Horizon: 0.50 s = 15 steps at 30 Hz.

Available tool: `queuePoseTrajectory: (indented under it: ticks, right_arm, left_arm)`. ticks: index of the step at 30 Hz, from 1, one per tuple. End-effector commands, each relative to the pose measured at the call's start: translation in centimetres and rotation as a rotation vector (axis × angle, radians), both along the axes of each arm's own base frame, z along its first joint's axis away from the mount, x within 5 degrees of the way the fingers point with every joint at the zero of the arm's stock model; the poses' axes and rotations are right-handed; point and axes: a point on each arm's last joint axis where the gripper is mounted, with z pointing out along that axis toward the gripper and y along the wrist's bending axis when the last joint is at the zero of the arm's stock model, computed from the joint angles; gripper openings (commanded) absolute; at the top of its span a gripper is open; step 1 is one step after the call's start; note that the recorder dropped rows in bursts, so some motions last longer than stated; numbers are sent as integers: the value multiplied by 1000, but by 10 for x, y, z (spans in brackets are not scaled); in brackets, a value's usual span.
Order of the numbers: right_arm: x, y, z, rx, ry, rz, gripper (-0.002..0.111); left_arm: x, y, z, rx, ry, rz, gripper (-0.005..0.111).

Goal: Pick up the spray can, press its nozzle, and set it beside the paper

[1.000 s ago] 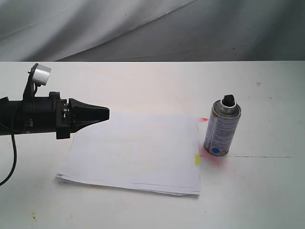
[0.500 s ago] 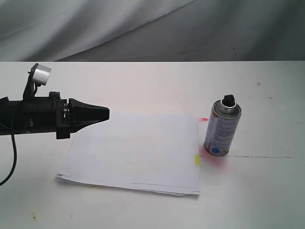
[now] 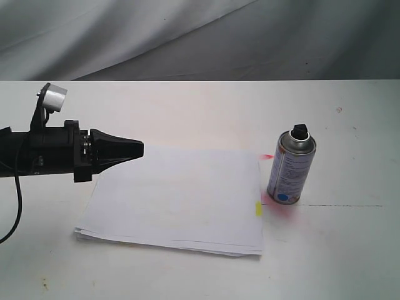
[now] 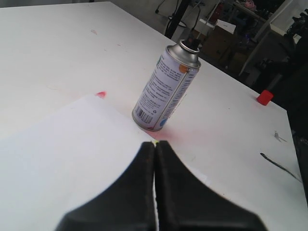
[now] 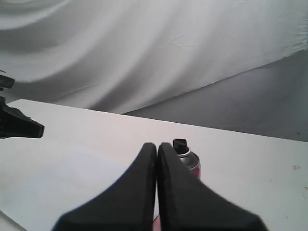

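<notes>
The silver spray can (image 3: 290,167) stands upright on the white table, just right of the paper (image 3: 178,197). Its black nozzle (image 3: 300,131) sits on the domed top. A small yellow tab (image 3: 259,209) marks the paper's right edge. My left gripper (image 3: 139,149) hovers shut over the paper's left part, pointing toward the can, with nothing held. The left wrist view shows the can (image 4: 165,89) beyond the shut left gripper (image 4: 155,143). In the right wrist view my right gripper (image 5: 157,145) is shut and empty, with the nozzle (image 5: 179,144) just behind its tip.
A pink spray stain (image 3: 284,208) colours the table around the can's base. A grey cloth backdrop (image 3: 200,37) hangs behind the table. In the left wrist view a small red cap (image 4: 263,97) lies near the table's edge.
</notes>
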Motion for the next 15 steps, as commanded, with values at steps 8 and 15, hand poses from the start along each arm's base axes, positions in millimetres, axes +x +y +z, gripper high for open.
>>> queuePoseTrajectory:
  ticks: [8,15]
  right_arm:
    - [6,-5,-42,110,73,-155,0]
    - [6,-5,-42,119,77,-154,0]
  left_arm:
    - [-2,-1,3,-16,-7,4,0]
    - [-2,-1,3,-16,-7,4,0]
